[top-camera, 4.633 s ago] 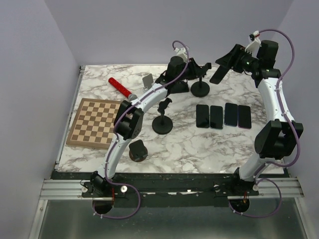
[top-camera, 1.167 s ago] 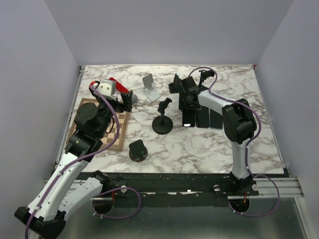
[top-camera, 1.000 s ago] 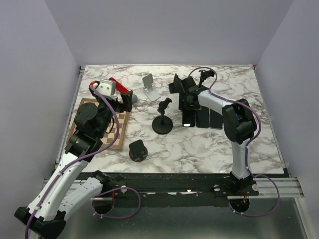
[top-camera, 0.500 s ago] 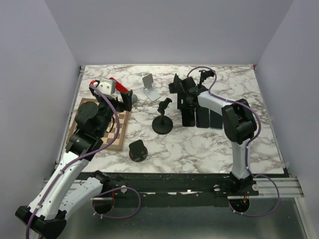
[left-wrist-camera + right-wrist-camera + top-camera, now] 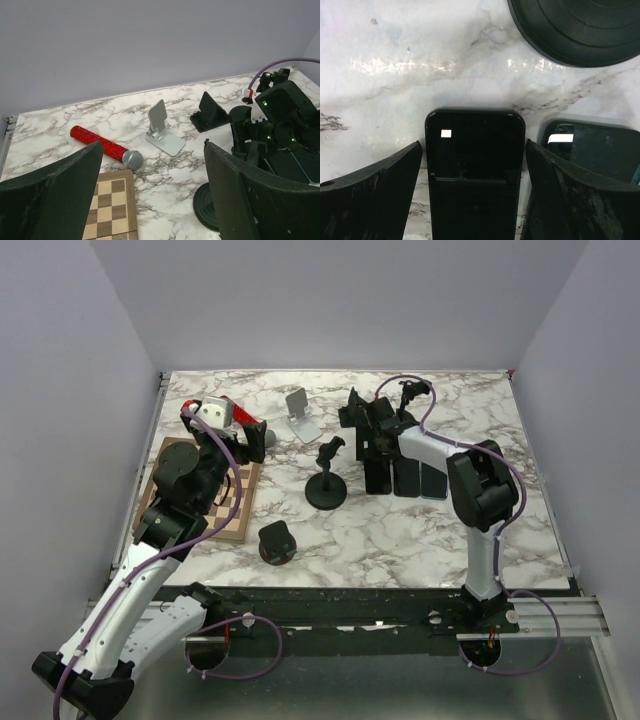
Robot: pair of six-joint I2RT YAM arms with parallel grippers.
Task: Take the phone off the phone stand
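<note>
Compared with one second earlier, the phone (image 5: pixel 475 135) now lies flat and dark on the table (image 5: pixel 400 535), beside the row of phones (image 5: pixel 428 480) and apart from the round stand base (image 5: pixel 580 30). The right gripper (image 5: pixel 472 195) hangs over it, fingers apart on either side. The left gripper (image 5: pixel 152 165) is spread open and idle. Removal appears complete.

At the left of the marble worktop (image 5: pixel 400 535) a wooden chessboard (image 5: pixel 111 202) is laid flat. A red glitter microphone (image 5: pixel 100 147), silver-headed, is seen lying just beyond its far edge.
</note>
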